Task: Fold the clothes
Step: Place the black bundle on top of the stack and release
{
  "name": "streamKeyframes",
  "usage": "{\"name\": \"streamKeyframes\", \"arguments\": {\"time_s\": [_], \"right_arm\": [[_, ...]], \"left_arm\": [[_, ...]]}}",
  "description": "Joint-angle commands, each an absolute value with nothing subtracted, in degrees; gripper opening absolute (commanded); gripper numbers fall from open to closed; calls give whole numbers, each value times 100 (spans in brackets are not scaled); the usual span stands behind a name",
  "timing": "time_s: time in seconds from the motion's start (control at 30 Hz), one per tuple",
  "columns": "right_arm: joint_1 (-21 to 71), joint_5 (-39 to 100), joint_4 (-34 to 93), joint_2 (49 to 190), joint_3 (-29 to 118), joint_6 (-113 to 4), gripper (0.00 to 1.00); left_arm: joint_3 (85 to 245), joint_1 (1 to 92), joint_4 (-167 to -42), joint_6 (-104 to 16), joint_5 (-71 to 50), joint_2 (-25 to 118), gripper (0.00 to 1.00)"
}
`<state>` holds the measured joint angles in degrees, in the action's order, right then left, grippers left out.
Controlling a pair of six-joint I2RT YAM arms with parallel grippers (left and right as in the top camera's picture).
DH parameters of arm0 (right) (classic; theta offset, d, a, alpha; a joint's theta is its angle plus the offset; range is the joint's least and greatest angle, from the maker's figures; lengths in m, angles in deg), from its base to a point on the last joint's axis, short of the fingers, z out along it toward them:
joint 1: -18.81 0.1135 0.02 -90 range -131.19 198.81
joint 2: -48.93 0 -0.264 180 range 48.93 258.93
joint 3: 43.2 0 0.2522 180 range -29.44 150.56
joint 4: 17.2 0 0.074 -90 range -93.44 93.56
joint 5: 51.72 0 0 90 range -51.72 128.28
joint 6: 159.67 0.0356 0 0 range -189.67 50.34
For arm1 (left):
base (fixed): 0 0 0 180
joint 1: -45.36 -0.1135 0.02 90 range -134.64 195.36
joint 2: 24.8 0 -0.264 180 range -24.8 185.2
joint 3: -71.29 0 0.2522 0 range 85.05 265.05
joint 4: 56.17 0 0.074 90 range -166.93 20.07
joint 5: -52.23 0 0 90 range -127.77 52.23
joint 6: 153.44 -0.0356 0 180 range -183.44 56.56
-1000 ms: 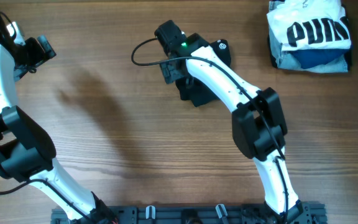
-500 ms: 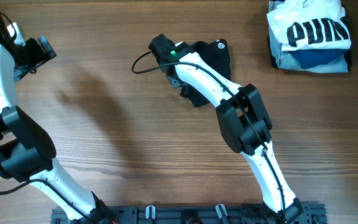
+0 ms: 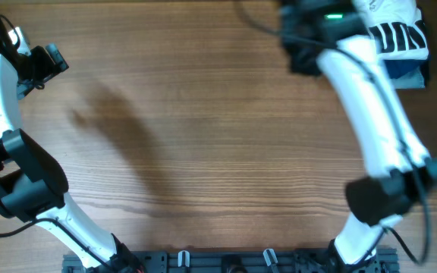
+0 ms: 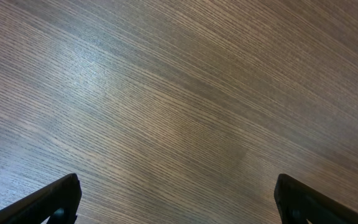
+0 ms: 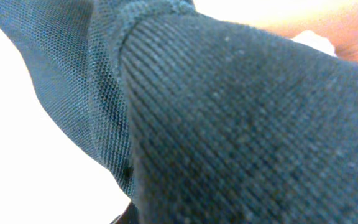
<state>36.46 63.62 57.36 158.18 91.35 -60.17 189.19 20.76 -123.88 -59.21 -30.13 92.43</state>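
The clothes (image 5: 229, 124), a dark ribbed and mesh fabric, fill almost the whole right wrist view and hide the fingers there. Overhead, the same dark bundle (image 3: 302, 57) hangs under my right gripper (image 3: 309, 34) at the table's far right, beside the white garment; it is off the middle of the table, so the jaws are shut on it. My left gripper (image 3: 40, 64) sits at the far left, away from the clothes. In the left wrist view it (image 4: 182, 205) stands wide open over bare wood, with only its two dark fingertips (image 4: 61, 199) showing.
A white garment with big black letters (image 3: 400, 34) lies in the far right corner on top of blue folded pieces (image 3: 404, 72). The wooden table (image 3: 203, 136) stretches between the arms. The right arm reaches diagonally across the right side.
The right gripper closed on the black clothes at the table's middle back and swung them up and right, next to the white garment. The left arm has stayed still.
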Motion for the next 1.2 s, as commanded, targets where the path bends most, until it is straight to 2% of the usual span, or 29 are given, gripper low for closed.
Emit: {"name": "streamKeyframes", "arguments": {"time_s": [0.0,0.17,0.3,0.57,0.93,0.97,1.0,1.03,1.07,1.17], "right_arm": [[2977,6327,5253,15429,9222,-7079,4],[1989,6355,4007,15665,9216,-9053,4],[1060,6419,3168,16640,9216,-10546,4],[747,6543,2396,17455,9216,-10917,4],[994,5914,2698,17947,9205,-10633,4],[1154,5802,2779,17960,9205,-10390,10],[1324,5663,2905,17966,9205,-10178,33],[1506,5477,3107,17966,9205,-9966,60],[1635,5311,3257,17966,9205,-9759,78],[2052,4714,3660,17966,9205,-9197,100]], "left_arm": [[19000,2043,-12371,-5842,-2924,9308,100],[19000,2047,-12375,-5842,-2922,9308,100],[19000,2047,-12366,-5842,-2924,9308,100],[19000,2047,-12165,-5691,-2924,9308,100],[19000,2047,-11912,-5691,-2924,9310,100],[19000,2047,-11892,-5689,-2924,9308,100],[19000,2047,-11892,-5689,-2924,9308,100],[19000,2047,-11894,-5689,-2924,9308,100],[19000,2047,-11896,-5689,-2924,9310,100],[19000,2047,-11894,-5691,-2924,9308,100]]}}
